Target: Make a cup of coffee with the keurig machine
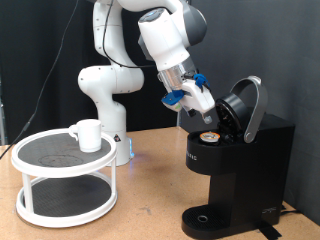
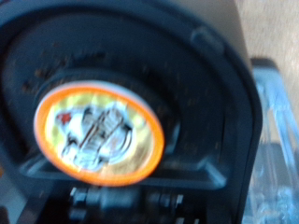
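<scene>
The keurig machine (image 1: 240, 170) stands at the exterior view's right with its domed lid (image 1: 247, 105) swung open. An orange-rimmed pod (image 1: 209, 137) sits in its open chamber. In the wrist view the pod (image 2: 98, 131) has an orange rim and a printed foil top, and it fills only part of the black chamber (image 2: 201, 112). My gripper (image 1: 203, 112) hangs tilted just above the pod, in front of the lid. Nothing shows between its fingers, and the fingers do not show in the wrist view. The white cup (image 1: 88, 135) stands on a round rack at the exterior view's left, far from the gripper.
The white two-tier round rack (image 1: 40, 165) with dark mesh shelves holds the cup on its upper tier. The arm's white base (image 1: 105, 90) stands behind it. The machine's round drip base (image 1: 203, 218) is bare. A black curtain hangs behind.
</scene>
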{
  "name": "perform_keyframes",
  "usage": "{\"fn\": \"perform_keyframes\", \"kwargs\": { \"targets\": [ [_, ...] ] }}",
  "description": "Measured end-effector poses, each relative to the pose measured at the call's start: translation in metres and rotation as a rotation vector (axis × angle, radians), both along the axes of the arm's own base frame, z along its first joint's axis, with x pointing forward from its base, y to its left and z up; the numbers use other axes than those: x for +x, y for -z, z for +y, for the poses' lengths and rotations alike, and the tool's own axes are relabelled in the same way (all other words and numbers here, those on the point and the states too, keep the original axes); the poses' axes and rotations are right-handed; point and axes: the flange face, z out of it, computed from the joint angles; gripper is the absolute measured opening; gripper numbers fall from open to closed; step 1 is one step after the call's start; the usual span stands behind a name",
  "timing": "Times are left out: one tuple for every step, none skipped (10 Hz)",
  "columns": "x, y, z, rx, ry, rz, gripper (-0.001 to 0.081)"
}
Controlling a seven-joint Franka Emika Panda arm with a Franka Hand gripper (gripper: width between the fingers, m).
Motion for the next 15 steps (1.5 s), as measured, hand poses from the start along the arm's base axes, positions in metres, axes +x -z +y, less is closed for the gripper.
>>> {"fn": "perform_keyframes", "kwargs": {
  "targets": [
    [0.001,-0.012,-0.004,0.048,0.015,-0.011,0.0734],
    [0.002,-0.026,-0.010,0.083,0.036,-0.030,0.0734],
    [0.003,-0.041,-0.014,0.105,0.052,-0.043,0.0734],
    [0.005,-0.055,-0.017,0.120,0.070,-0.052,0.0734],
    [0.008,-0.070,-0.020,0.135,0.089,-0.056,0.0734],
    [0.011,-0.084,-0.023,0.147,0.103,-0.062,0.0734],
    [0.014,-0.098,-0.026,0.160,0.110,-0.067,0.0734],
    [0.016,-0.110,-0.030,0.170,0.112,-0.072,0.0734],
    [0.017,-0.119,-0.033,0.177,0.110,-0.074,0.0734],
    [0.018,-0.125,-0.035,0.184,0.110,-0.067,0.0734],
    [0.018,-0.123,-0.035,0.183,0.110,-0.066,0.0734],
    [0.017,-0.123,-0.034,0.187,0.102,-0.068,0.0734],
    [0.017,-0.125,-0.030,0.217,0.091,-0.054,0.0734],
    [0.017,-0.132,-0.022,0.258,0.075,-0.042,0.0734],
    [0.019,-0.139,-0.010,0.283,0.050,-0.027,0.0734]
  ]
}}
